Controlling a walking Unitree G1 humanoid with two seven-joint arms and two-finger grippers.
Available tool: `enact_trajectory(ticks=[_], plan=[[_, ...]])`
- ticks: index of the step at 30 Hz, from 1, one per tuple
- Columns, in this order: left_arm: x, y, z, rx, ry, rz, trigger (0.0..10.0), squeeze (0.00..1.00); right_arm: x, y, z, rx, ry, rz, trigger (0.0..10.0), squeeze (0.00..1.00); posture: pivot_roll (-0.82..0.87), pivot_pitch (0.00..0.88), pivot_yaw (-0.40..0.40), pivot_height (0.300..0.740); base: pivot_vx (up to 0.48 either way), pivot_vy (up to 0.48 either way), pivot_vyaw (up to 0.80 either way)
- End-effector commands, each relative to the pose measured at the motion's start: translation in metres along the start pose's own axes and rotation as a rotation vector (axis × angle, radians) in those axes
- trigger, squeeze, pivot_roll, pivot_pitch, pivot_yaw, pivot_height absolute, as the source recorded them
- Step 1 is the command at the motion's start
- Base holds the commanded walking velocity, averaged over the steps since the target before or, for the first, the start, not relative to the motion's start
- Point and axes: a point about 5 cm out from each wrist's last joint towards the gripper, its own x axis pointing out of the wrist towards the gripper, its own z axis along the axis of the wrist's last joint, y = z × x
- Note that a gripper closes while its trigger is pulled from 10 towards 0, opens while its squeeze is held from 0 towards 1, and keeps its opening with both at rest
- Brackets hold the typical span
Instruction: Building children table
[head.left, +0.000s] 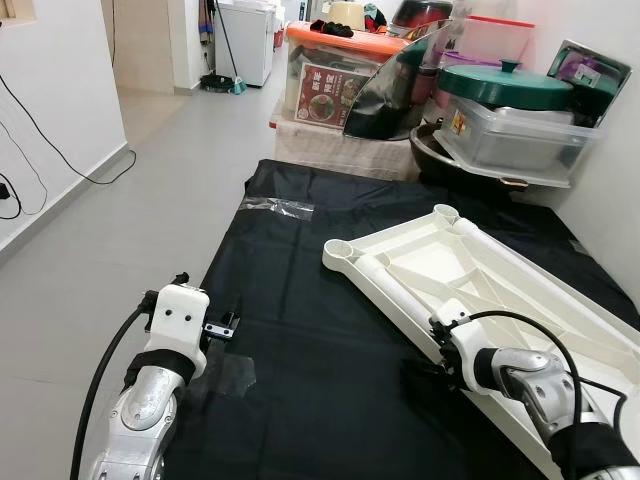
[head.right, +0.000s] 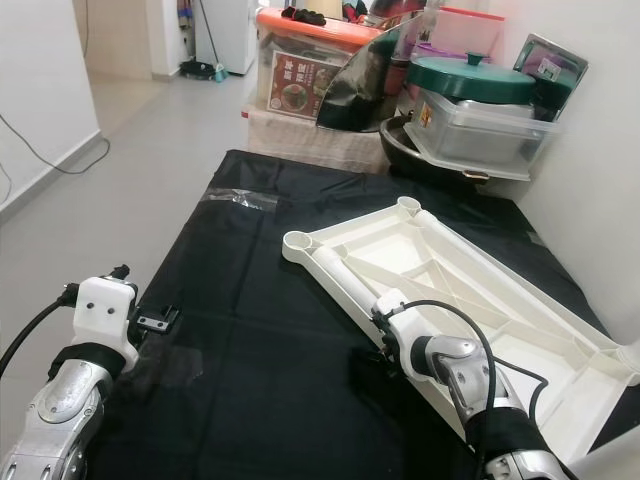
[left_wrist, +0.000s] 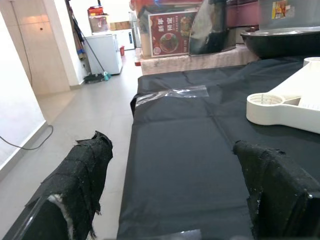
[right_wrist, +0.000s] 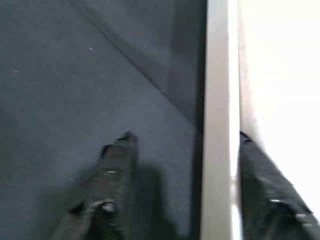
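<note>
A white moulded-plastic children's table top (head.left: 470, 270) lies upside down on the black, faintly creased plastic sheet (head.left: 300, 330) that covers the work table, its ribbed underside facing up and round leg sockets showing at the corners. A white plastic cylinder, a table leg (head.left: 395, 290), lies along its near edge, just by the corner socket. A patch of clear tape (head.left: 275, 207) glints on the far left edge of the sheet, above the grey tiled floor (head.left: 130, 230).

The right pincer (right_wrist: 182, 165) is low at the table top's near rim: in the right wrist view its black, cloth-wrapped fingers (right_wrist: 117, 170) stand apart, one on the black sheet and the other on the white side, with the pale rim between them; whether either finger touches the rim cannot be told. The left pincer (left_wrist: 175, 190) hovers over the sheet's left part, well apart from the table top, its padded fingers wide apart and holding nothing.

At the far end, against the wall, sits a stack of storage: a clear plastic box with an orange lid (head.left: 335, 65) with printed packaging inside, a dark green round lid (head.left: 505, 85) atop a clear rectangular tub (head.left: 510, 140), and a dark round pan (head.left: 450, 155) beneath.
</note>
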Motion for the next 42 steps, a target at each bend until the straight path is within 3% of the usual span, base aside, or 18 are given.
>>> enact_trajectory(ticks=[1,3,5,8,14,16,19,22,24,26,27,28,32,33,34,35,36,42], plan=[[0.0,-0.004,-0.005,-0.002,0.017,-0.011,10.0,0.0,0.006,0.014,-0.024,-0.003,0.086,0.074,0.0,0.0,0.07,0.0,-0.155,0.74,0.0,0.0,0.0],[0.0,-0.005,-0.005,-0.002,0.016,-0.013,10.0,0.0,0.006,0.015,-0.023,-0.038,0.072,0.082,0.0,0.0,0.07,0.0,-0.155,0.74,0.0,0.0,0.0],[0.0,-0.005,-0.005,-0.001,0.016,-0.014,10.0,0.0,0.003,0.017,-0.017,-0.155,0.035,0.127,0.0,0.0,0.07,0.0,-0.157,0.74,0.0,0.0,0.0],[0.0,-0.005,-0.006,0.0,0.016,-0.014,10.0,0.0,0.002,0.019,-0.015,-0.194,0.027,0.146,0.0,0.0,0.07,0.0,-0.157,0.74,0.0,0.0,0.0],[-0.001,-0.003,-0.007,0.004,0.021,-0.006,10.0,0.0,-0.01,0.032,-0.008,-0.488,-0.049,0.31,0.0,0.0,0.06,0.0,-0.162,0.74,0.0,0.0,0.0],[-0.002,-0.004,-0.008,0.003,0.021,-0.008,10.0,0.0,-0.016,0.035,-0.008,-0.542,-0.067,0.367,0.0,0.0,0.06,0.0,-0.162,0.74,0.0,0.0,0.0],[-0.001,-0.006,-0.009,0.003,0.023,-0.015,10.0,0.0,-0.028,0.037,-0.011,-0.694,-0.034,0.476,0.0,0.0,0.06,0.0,-0.162,0.74,0.0,0.0,0.0],[-0.001,-0.007,-0.009,0.003,0.024,-0.017,10.0,0.0,-0.033,0.037,-0.013,-0.752,-0.014,0.522,0.0,0.0,0.06,0.0,-0.162,0.74,0.0,0.0,0.0],[0.0,-0.007,-0.01,0.003,0.024,-0.019,10.0,0.0,-0.044,0.036,-0.01,-0.869,0.001,0.609,0.0,0.0,0.05,0.0,-0.162,0.74,0.0,0.0,0.0],[0.0,-0.006,-0.01,0.003,0.025,-0.019,10.0,0.0,-0.051,0.03,-0.012,-1.05,0.054,0.655,0.0,0.0,0.04,0.0,-0.157,0.74,0.0,0.0,0.0],[0.0,-0.006,-0.01,0.003,0.025,-0.019,10.0,0.0,-0.051,0.03,-0.012,-1.05,0.054,0.655,0.0,0.0,0.04,0.0,-0.157,0.74,0.0,0.0,0.0],[0.0,-0.007,-0.01,0.003,0.025,-0.022,10.0,0.0,-0.053,0.022,-0.014,-1.155,0.114,0.652,0.0,0.0,0.04,0.0,-0.158,0.74,0.0,0.0,0.0],[0.0,-0.008,-0.01,0.002,0.025,-0.024,10.0,0.0,-0.055,0.017,-0.015,-1.216,0.151,0.655,0.0,0.0,0.04,0.0,-0.16,0.74,0.0,0.0,0.0],[0.001,-0.009,-0.01,0.001,0.025,-0.025,10.0,0.0,-0.056,0.005,-0.011,-1.306,0.208,0.616,0.0,0.0,0.04,0.0,-0.161,0.74,0.0,0.0,0.0],[0.001,-0.009,-0.01,0.001,0.025,-0.025,10.0,0.0,-0.056,0.005,-0.011,-1.306,0.208,0.616,0.0,0.0,0.04,0.0,-0.161,0.74,0.0,0.0,0.0],[0.001,-0.01,-0.01,0.001,0.025,-0.026,10.0,0.0,-0.055,-0.016,0.001,-1.447,0.297,0.505,0.0,0.0,0.04,0.0,-0.163,0.74,0.0,0.0,0.0],[0.001,-0.01,-0.01,0.001,0.025,-0.026,10.0,0.0,-0.055,-0.023,0.005,-1.485,0.322,0.469,0.0,0.0,0.04,0.0,-0.162,0.74,0.0,0.0,0.0],[0.001,-0.01,-0.011,0.004,0.027,-0.028,10.0,0.0,-0.061,-0.035,0.005,-1.556,0.383,0.44,0.0,0.0,0.04,0.0,-0.165,0.74,0.0,0.0,0.0]])
